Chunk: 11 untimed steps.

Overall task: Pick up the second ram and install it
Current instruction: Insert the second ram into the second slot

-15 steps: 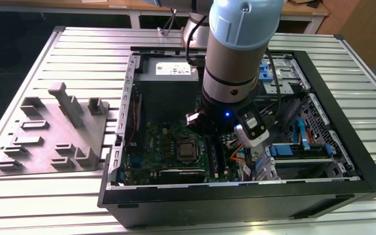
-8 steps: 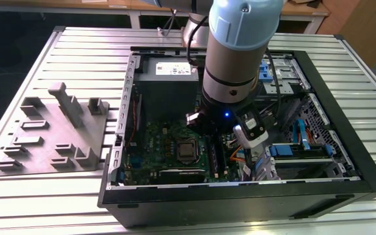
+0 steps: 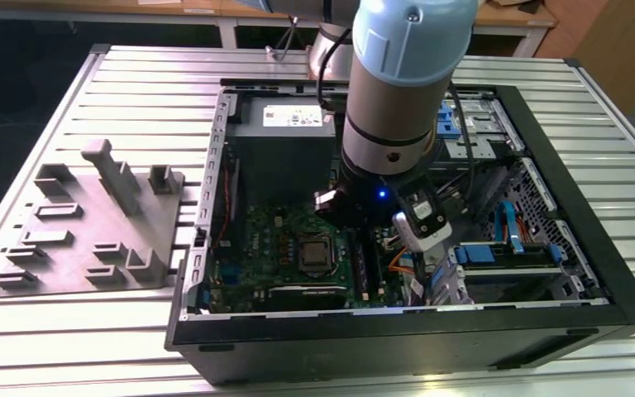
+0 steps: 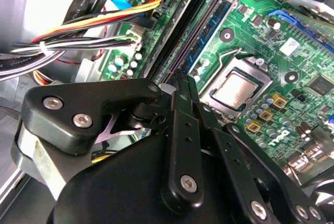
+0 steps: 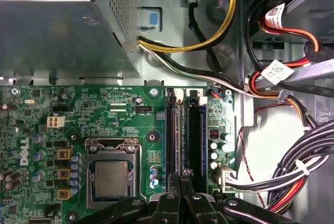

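My gripper (image 5: 185, 174) hangs low inside the open computer case, its two black fingers pressed together with nothing visible between them. In the second wrist view the gripper (image 4: 186, 82) has its tips at the near end of the long memory slots (image 5: 175, 130), beside the silver CPU (image 5: 111, 177). A narrow blue-green ram (image 4: 211, 28) stands on edge in the slot bank, also seen as ram (image 5: 202, 130). I cannot tell whether the fingertips touch it. In the exterior view the gripper hides only the far end of the slots.
The green motherboard (image 3: 284, 248) fills the case floor. The grey power supply (image 3: 279, 124) sits at the back. Bundled cables (image 5: 292, 166) run close beside the slots. The grey fixture tray (image 3: 86, 231) with upright pegs lies on the table at the exterior view's left.
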### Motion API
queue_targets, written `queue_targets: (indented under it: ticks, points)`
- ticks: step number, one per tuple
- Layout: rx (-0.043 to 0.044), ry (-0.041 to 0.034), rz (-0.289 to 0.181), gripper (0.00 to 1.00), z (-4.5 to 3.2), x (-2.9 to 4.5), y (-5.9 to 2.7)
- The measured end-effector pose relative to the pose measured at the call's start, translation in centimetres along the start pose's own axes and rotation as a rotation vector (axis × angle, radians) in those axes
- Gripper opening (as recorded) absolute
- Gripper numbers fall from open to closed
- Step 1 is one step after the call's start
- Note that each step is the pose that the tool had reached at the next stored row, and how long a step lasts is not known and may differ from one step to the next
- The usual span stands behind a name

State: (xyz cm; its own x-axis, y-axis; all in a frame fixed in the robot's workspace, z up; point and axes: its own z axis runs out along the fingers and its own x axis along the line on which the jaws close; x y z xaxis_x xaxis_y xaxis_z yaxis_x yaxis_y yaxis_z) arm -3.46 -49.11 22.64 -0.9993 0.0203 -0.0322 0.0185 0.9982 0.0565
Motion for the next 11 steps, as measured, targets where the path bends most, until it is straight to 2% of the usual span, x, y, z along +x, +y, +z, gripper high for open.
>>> queue_targets:
  ticks: [11]
  points:
    - [0.0001,0.0000,0.001,0.11,0.01,-0.14,0.00]
